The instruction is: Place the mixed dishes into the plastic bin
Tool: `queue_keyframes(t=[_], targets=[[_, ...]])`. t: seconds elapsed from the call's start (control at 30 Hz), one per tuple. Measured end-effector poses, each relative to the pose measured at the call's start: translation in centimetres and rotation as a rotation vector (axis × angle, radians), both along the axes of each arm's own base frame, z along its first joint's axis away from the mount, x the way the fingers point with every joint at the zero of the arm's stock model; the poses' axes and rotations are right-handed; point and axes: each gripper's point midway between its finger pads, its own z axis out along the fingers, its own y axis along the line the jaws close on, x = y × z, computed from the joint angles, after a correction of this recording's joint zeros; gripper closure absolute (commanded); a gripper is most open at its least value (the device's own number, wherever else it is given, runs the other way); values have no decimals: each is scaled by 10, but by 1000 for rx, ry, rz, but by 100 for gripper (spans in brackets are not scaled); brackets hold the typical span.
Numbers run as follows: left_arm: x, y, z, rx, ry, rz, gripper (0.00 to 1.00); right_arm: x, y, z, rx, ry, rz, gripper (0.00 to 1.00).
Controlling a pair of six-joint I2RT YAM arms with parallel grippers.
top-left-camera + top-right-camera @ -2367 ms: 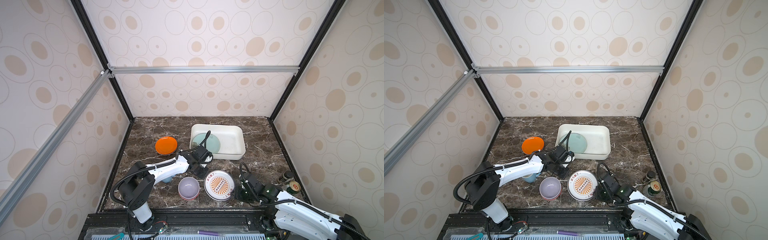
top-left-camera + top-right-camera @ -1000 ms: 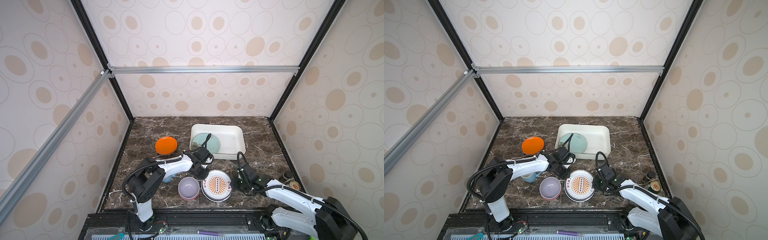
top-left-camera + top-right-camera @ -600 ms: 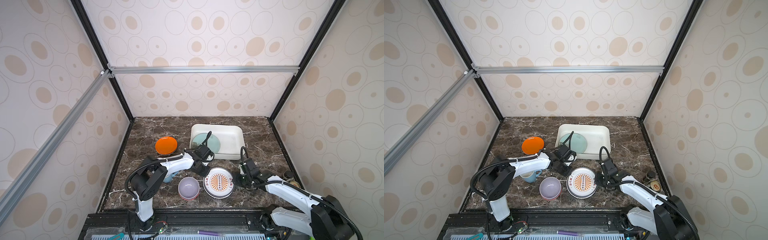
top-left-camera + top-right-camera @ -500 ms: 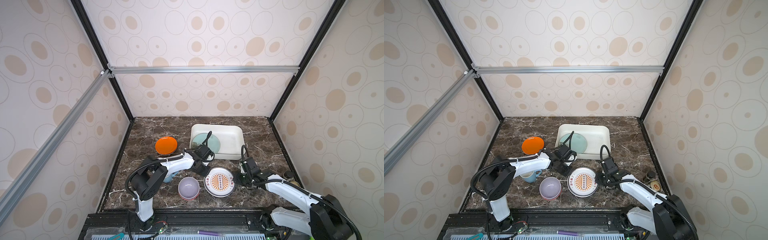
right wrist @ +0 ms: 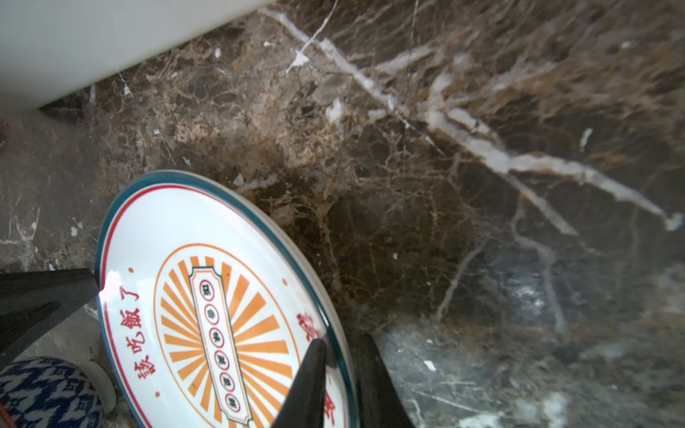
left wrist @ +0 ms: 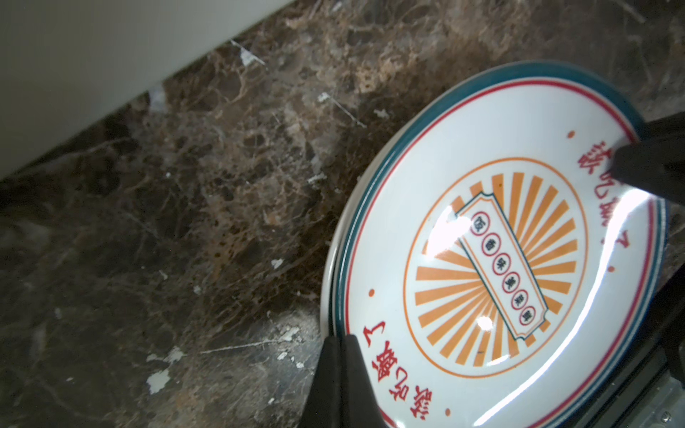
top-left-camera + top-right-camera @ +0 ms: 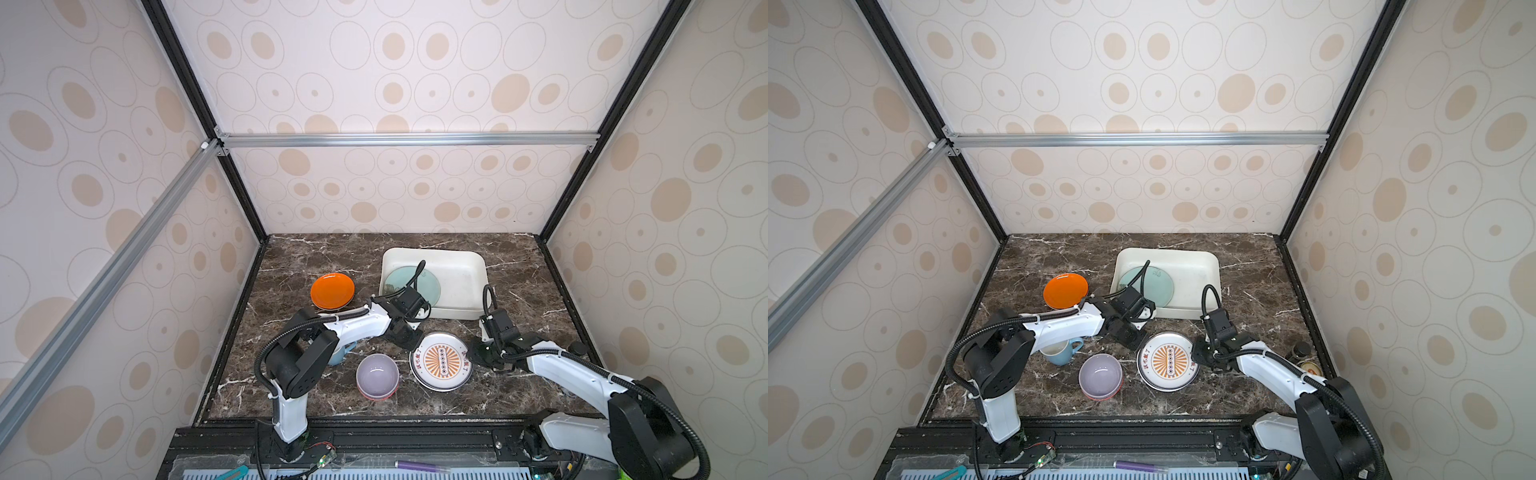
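Dark marble tabletop with white bin, orange plate, blue mug, stacked bowls.

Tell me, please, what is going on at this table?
Both arms are at the white sunburst plate: the left tool grips its rim and the right tool's fingers are slightly open around it on the opposite side, near the white plastic bin. A mint plate already lies in the bin. The orange plate, lilac bowl and blue mug are outside it.
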Motion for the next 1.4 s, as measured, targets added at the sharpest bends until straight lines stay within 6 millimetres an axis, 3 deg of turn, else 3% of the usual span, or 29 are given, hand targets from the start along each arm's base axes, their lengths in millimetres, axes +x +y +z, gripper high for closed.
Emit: queue_keyframes(t=[0.47,0.67,0.87,1.4], targets=[[1,-10,-4,-22,22,-11,100,6,-5,7,17,-7,-12,79],[4,-11,-5,-19,20,-8,100,4,-4,11,65,-17,-15,84],[10,-10,-10,-3,14,6,100,10,3,33,136,-76,0,100],[9,-13,-11,-7,11,-2,100,11,3,47,144,-93,4,100]])
